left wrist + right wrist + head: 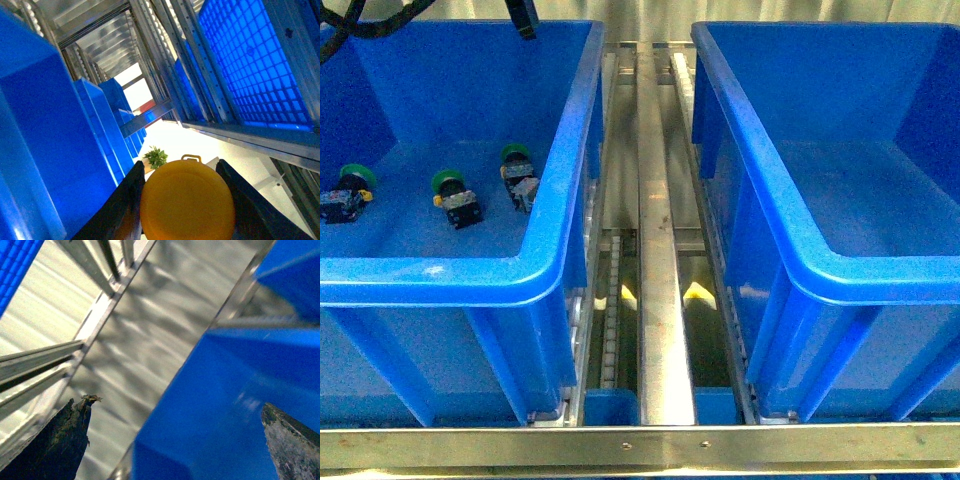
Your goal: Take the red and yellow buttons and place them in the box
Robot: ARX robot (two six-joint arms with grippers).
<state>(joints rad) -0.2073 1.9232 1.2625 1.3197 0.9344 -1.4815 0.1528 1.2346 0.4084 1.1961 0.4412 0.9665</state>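
Carry stage: the left gripper (180, 167) has its two dark fingers pressed against the yellow button (187, 202), which it holds aloft among the racking, seemingly clear of both bins. The right gripper (175, 405) is spread wide and holds nothing. The next move calls for travel over the box and a clean release. The left blue bin (560, 150) holds three green-capped switches (453, 197). The right blue bin (760, 160) shows no parts on its visible floor. The red button appears in no view.
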